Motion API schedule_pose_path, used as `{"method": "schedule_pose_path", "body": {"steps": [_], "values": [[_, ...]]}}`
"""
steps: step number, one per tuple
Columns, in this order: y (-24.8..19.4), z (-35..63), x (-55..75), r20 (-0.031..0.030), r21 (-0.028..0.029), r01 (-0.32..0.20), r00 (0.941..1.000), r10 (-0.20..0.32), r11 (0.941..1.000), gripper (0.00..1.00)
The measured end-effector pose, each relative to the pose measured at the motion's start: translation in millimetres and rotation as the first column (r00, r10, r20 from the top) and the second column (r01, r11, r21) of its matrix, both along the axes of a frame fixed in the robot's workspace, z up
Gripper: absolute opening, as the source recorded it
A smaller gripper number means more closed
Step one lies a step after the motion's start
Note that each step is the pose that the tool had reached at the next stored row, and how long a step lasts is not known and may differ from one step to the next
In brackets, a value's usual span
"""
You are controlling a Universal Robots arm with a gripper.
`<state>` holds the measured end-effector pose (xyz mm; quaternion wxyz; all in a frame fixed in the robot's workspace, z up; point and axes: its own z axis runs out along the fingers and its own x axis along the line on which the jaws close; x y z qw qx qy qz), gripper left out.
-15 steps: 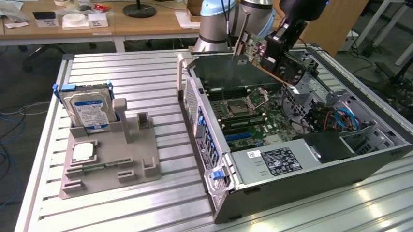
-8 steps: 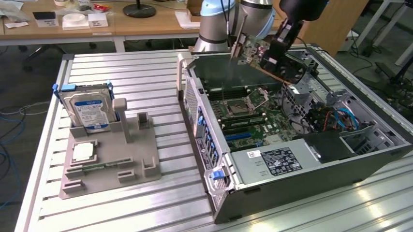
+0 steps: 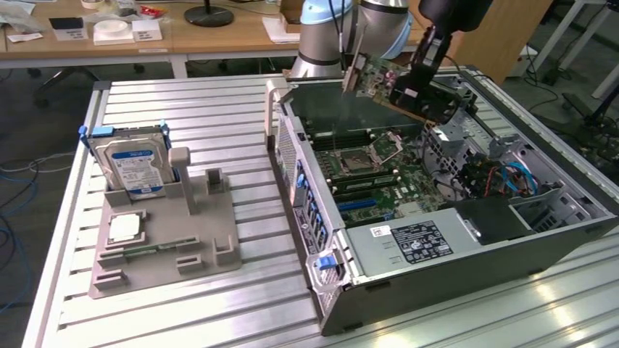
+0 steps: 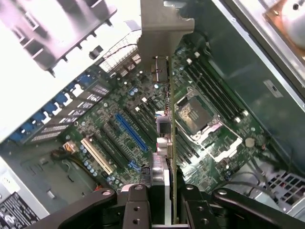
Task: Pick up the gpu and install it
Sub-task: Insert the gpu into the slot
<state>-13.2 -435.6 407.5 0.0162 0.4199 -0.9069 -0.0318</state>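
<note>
Claw (image 4: 164, 206), foreground of the wrist view: two dark fingers (image 4: 137, 202) clenched on the gpu (image 4: 166, 129), one on each face. The card is seen edge-on. Its long axis runs away from the claw and ends in a silvery metal bracket (image 4: 164, 28), which points toward the slotted rear wall of the computer case (image 4: 238, 57). Below the card lies the motherboard (image 4: 119, 109), with a blue slot (image 4: 131, 131) to one side of it and the CPU socket (image 4: 195, 114) to the other.

Exterior view: the gpu (image 3: 382, 78) hangs in the claw (image 3: 418, 69), clear of the board, above the far end of the open computer case (image 3: 435, 283). Its long axis is tilted, bracket end higher. The case lies on its side on the ribbed tabletop (image 3: 193, 109). Near the tabletop's edge at the exterior view's left, a grey fixture (image 3: 184, 239) holds a hard drive (image 3: 133, 165) upright.
</note>
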Motion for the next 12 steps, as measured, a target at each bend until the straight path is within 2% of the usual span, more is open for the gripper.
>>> {"method": "schedule_pose_path", "body": {"steps": [4, 8, 9, 12], "values": [[0.0, -0.5, 0.1, -0.0001, 0.0000, -0.072, 0.9974, 0.072, 0.9974, 0.28], [0.0, -1.4, 0.1, 0.0008, -0.0001, -0.141, 0.9899, 0.141, 0.9899, 0.28], [0.0, -1.7, 0.1, 0.0048, -0.0005, -0.153, 0.9881, 0.153, 0.9882, 0.28], [0.0, -2.5, 0.1, 0.0256, -0.0032, -0.174, 0.9844, 0.174, 0.9847, 0.28]]}}
